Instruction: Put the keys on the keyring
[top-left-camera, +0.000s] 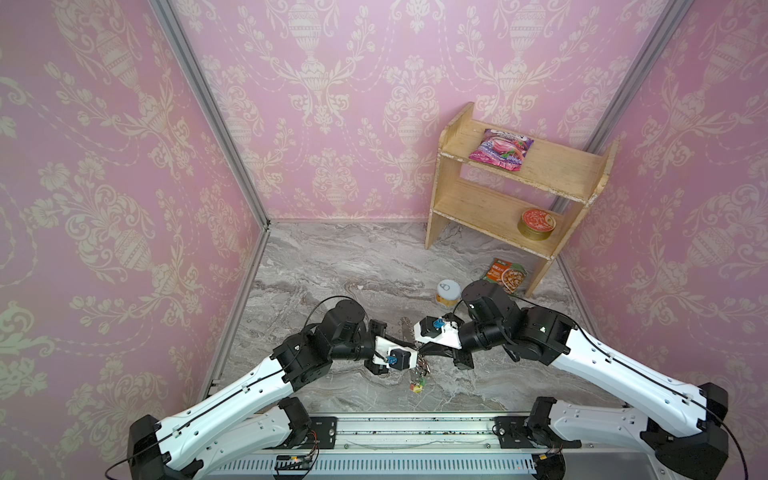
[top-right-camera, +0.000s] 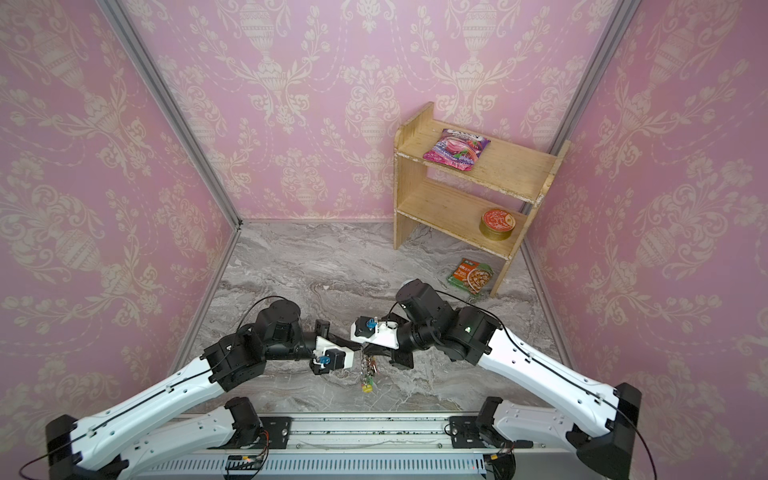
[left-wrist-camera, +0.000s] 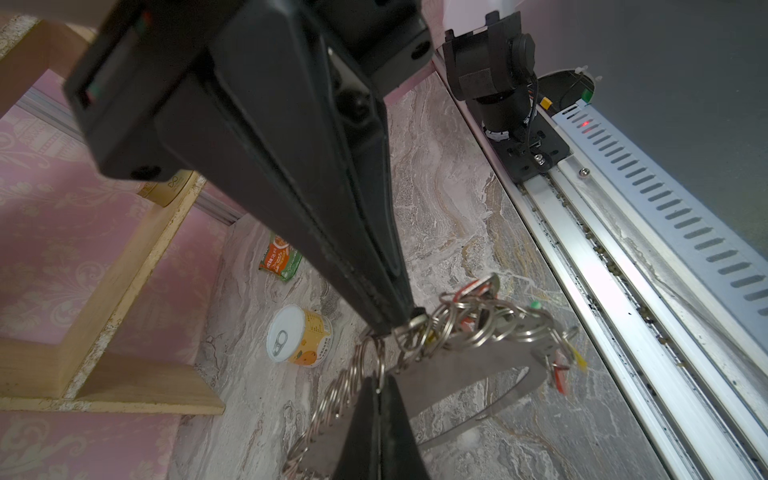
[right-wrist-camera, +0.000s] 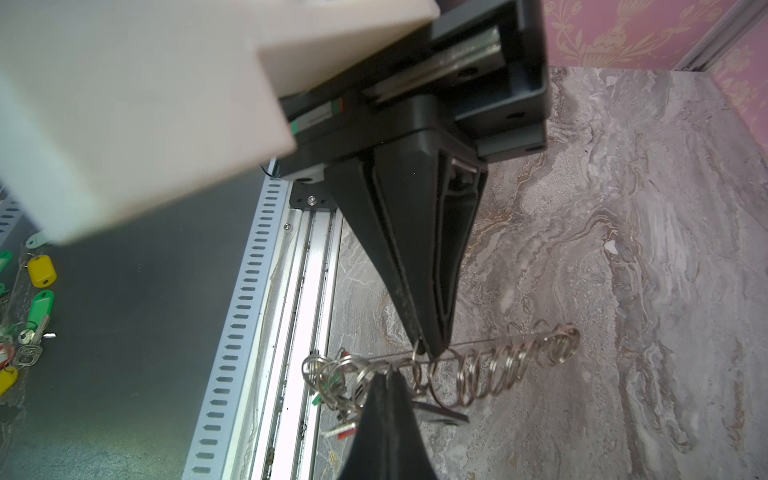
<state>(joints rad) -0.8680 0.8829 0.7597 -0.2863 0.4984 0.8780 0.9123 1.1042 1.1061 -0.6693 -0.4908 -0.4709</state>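
The keyring (left-wrist-camera: 498, 368) is a flat silvery loop with a chain of small rings (right-wrist-camera: 498, 365) and red, yellow and green tags (top-left-camera: 417, 384). It hangs between both grippers well above the marble floor, near the front rail. In the left wrist view my left gripper (left-wrist-camera: 380, 384) is shut on one ring of the chain. My right gripper (left-wrist-camera: 395, 328) pinches a neighbouring ring. In the right wrist view my right gripper (right-wrist-camera: 386, 374) is shut on a ring, with the left gripper (right-wrist-camera: 428, 351) close beside it. The keys cannot be made out among the rings.
A wooden shelf (top-left-camera: 519, 187) at the back right holds a snack bag (top-left-camera: 500, 154) and a round tin (top-left-camera: 537, 224). A food packet (top-left-camera: 505, 276) and a small can (top-left-camera: 449, 293) are on the floor behind the right arm. The metal rail (top-left-camera: 415, 428) runs along the front.
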